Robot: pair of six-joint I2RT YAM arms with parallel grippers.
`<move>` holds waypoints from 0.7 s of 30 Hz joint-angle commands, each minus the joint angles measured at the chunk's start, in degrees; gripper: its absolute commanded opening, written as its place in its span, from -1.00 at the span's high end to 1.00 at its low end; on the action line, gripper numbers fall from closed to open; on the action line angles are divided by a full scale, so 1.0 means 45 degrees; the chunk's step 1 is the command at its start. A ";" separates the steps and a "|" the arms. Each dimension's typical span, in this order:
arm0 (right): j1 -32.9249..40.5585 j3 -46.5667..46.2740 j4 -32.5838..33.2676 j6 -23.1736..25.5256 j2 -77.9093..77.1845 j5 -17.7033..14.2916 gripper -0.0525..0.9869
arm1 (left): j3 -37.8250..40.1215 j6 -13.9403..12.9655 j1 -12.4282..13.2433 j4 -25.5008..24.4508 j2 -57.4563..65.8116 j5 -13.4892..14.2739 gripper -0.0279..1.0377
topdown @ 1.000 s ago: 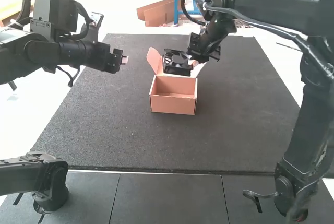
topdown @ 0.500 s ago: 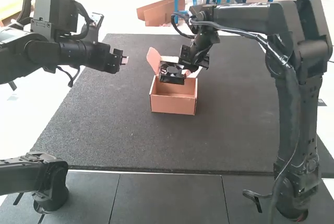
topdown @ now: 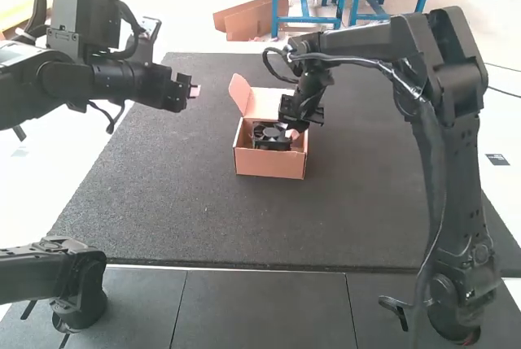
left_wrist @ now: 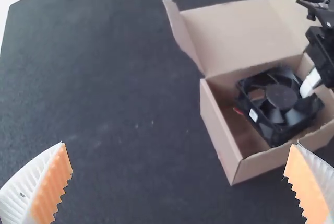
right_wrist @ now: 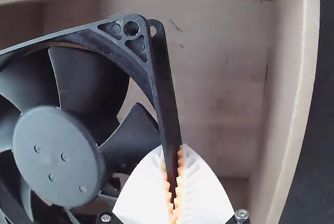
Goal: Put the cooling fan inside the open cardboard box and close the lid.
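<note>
The open cardboard box (topdown: pixel 271 160) stands mid-mat with its lid flap (topdown: pixel 242 95) raised at the back left. The black cooling fan (topdown: pixel 269 135) sits tilted inside the box. My right gripper (topdown: pixel 291 124) reaches into the box from the far right side and is shut on the fan's frame edge (right_wrist: pixel 166 125). In the left wrist view the fan (left_wrist: pixel 277 105) lies within the box (left_wrist: pixel 235 125) and the lid (left_wrist: pixel 235 31) stands up behind it. My left gripper (topdown: pixel 189 91) hovers open, well left of the box, with nothing between its orange pads (left_wrist: pixel 51 182).
The black mat (topdown: pixel 163 194) covers the table, with bare mat around the box on all sides. Flattened cardboard (topdown: pixel 244 15) lies on the floor beyond the mat's far edge.
The right gripper has carried the fan from above the box's back edge down into the box. The left arm has stayed still.
</note>
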State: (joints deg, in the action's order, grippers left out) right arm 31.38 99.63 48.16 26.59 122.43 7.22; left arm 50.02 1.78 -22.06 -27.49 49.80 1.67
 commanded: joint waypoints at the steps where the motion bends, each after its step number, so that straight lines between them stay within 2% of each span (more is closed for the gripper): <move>1: 0.0059 0.0105 -0.0078 -0.0147 -0.0176 -0.0062 0.89 | 0.0603 0.0053 0.0079 0.0190 -0.0168 0.0019 -0.86; 3: 0.0059 0.0125 -0.0117 -0.0166 -0.0137 0.0094 0.71 | 0.0642 0.0073 0.0079 0.0248 -0.0149 0.0019 -0.86; 4: 0.0039 0.0144 -0.0097 -0.0166 -0.0117 0.0113 0.55 | 0.0681 0.0053 0.0079 0.0268 -0.0129 0.0019 -0.86; 10: 0.0000 0.0457 0.0079 -0.0459 -0.0156 0.0348 -0.13 | 0.0720 0.0092 0.0099 0.0327 -0.0129 0.0078 -0.86; 12: -0.0019 0.0750 0.0333 -0.0655 -0.0215 0.0719 -0.23 | 0.0681 0.0092 0.0099 0.0424 -0.0110 0.0214 -0.86; 16: -0.0039 0.1902 0.0918 -0.1280 -0.0703 0.1500 -0.29 | 0.0603 0.0307 0.0099 0.0580 0.0300 0.0449 -0.86; 19: -0.0097 0.2859 0.1094 -0.1670 -0.1309 0.2574 -0.38 | 0.0662 0.0561 0.0274 0.0815 0.0925 0.0781 -0.86; 21: -0.0234 0.3289 0.1465 -0.2666 -0.1719 0.2750 -0.61 | 0.0779 0.0698 0.0509 0.1010 0.1394 0.0996 -0.85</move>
State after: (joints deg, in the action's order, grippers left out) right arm 31.27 110.54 53.71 20.27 121.03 15.31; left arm 50.92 3.20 -21.23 -23.81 53.71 3.77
